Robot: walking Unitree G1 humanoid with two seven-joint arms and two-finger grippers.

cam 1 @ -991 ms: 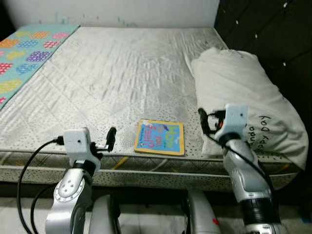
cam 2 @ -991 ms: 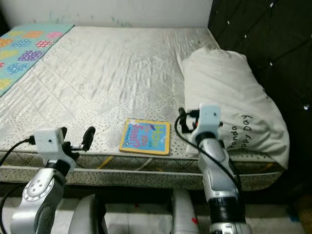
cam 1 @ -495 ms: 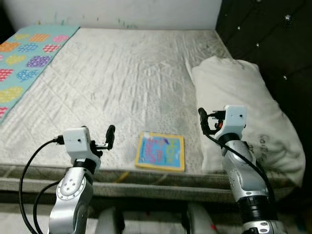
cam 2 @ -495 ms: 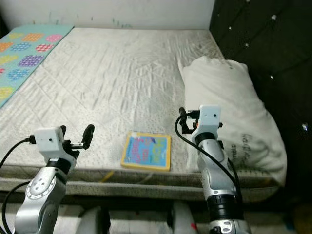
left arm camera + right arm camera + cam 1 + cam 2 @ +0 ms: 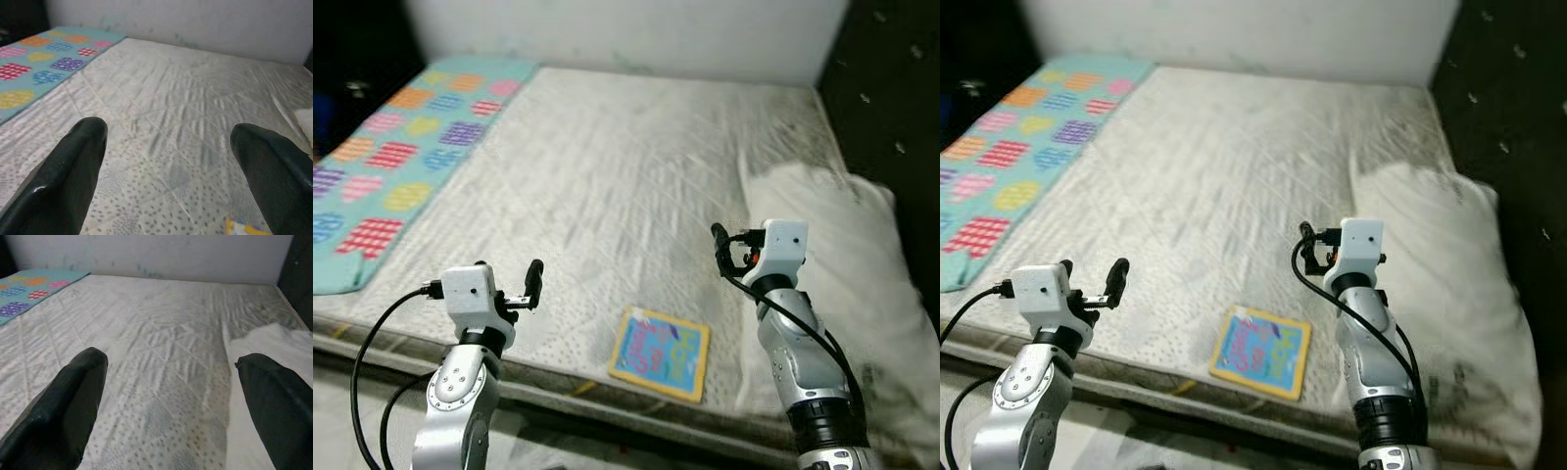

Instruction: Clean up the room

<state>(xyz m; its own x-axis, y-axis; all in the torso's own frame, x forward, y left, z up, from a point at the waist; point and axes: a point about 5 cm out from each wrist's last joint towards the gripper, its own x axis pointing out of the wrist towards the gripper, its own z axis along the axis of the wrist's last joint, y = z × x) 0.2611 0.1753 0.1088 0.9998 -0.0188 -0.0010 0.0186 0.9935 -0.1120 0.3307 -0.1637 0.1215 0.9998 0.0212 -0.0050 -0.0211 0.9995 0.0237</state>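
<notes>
A colourful children's book (image 5: 661, 352) lies flat on the bare white mattress (image 5: 607, 176), close to its near edge. My left gripper (image 5: 534, 276) hovers open over the near edge, to the left of the book, with nothing between its fingers (image 5: 73, 166). My right gripper (image 5: 719, 247) is held open just right of the book and above it, beside the white pillow (image 5: 847, 264). In the right wrist view its fingers (image 5: 68, 401) stand wide apart over the mattress. A corner of the book (image 5: 239, 226) shows in the left wrist view.
A teal blanket (image 5: 401, 147) with coloured patches covers the mattress's far left side. A dark tufted headboard (image 5: 891, 78) runs along the right, behind the pillow. A white wall (image 5: 626, 34) closes the far side.
The whole picture has shifted, so the camera has moved: more of the blanket shows and the bed sits at an angle. Both grippers stay raised and open; the book lies where it was.
</notes>
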